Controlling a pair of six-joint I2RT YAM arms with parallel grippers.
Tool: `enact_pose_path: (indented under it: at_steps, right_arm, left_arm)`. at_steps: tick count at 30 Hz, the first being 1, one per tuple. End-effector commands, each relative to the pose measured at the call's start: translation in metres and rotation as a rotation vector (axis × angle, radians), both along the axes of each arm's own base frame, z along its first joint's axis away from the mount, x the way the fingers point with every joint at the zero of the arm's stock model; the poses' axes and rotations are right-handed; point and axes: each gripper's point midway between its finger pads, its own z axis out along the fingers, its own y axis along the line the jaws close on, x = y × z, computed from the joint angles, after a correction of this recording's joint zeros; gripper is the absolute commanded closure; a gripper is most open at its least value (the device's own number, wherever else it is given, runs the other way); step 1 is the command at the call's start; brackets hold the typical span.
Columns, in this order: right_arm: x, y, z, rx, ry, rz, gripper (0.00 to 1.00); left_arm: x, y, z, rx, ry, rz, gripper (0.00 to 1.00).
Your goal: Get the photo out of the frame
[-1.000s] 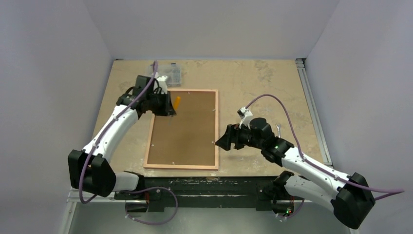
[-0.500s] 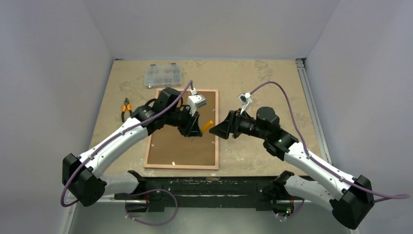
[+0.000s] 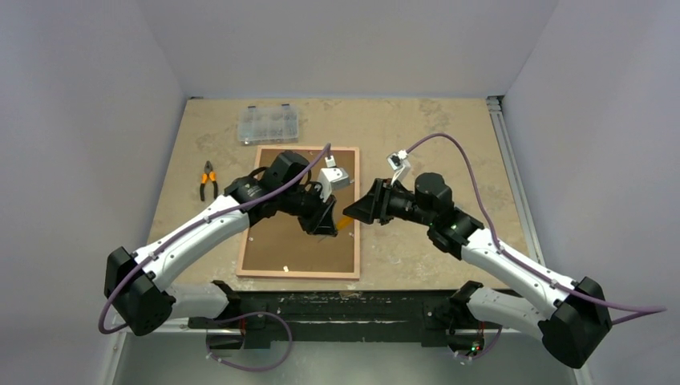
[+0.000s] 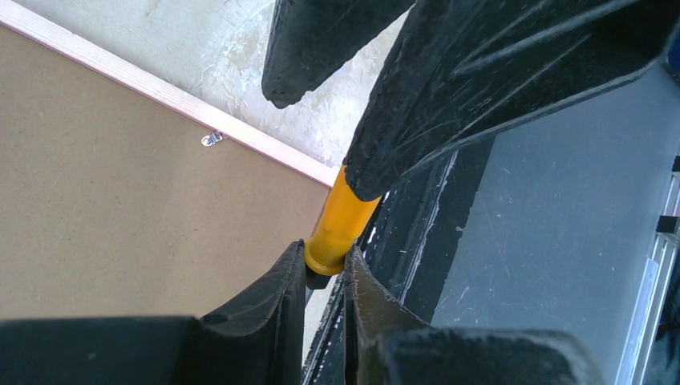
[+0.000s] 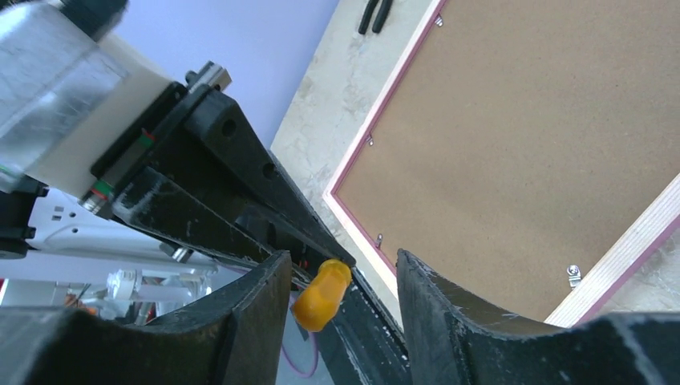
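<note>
Swinging across from the frame's far-left corner, the left gripper (image 3: 325,223) now hangs at the frame's (image 3: 297,274) right rail in the top view. There it meets the right gripper (image 3: 351,213), which has risen to it, and an orange-handled tool (image 3: 343,224) bridges the 2. The frame lies face down with the brown backing board (image 3: 281,249) uppermost, so the photo stays hidden beneath

In the left wrist view, the left fingers (image 4: 273,289) pinch the tool's dark neck just under its handle

In the right wrist view, the right fingers (image 5: 257,297) are closing but spread, with a gap on each side of the handle's butt. This looks like a handover, likely so the right arm can work 1 of the metal tabs (image 5: 572,275) pinning the board
</note>
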Motion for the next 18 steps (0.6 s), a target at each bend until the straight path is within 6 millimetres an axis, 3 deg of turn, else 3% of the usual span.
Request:
enact_pose_path:
  at_steps: [1, 8, 18]
  right_arm:
    - [0.008, 0.0, 0.016, 0.064, -0.015, -0.055, 0.52]
    - [0.019, -0.002, -0.021, 0.001, 0.153, -0.204, 0.57]
    - [0.011, 0.028, -0.043, -0.026, 0.228, -0.183, 0.57]
  left_arm:
    - [0.007, -0.005, 0.006, 0.009, -0.052, -0.011, 1.0]
    - [0.021, 0.003, -0.008, 0.102, -0.098, 0.061, 1.0]
    - [0.023, 0.001, -0.013, 0.132, -0.103, 0.066, 1.0]
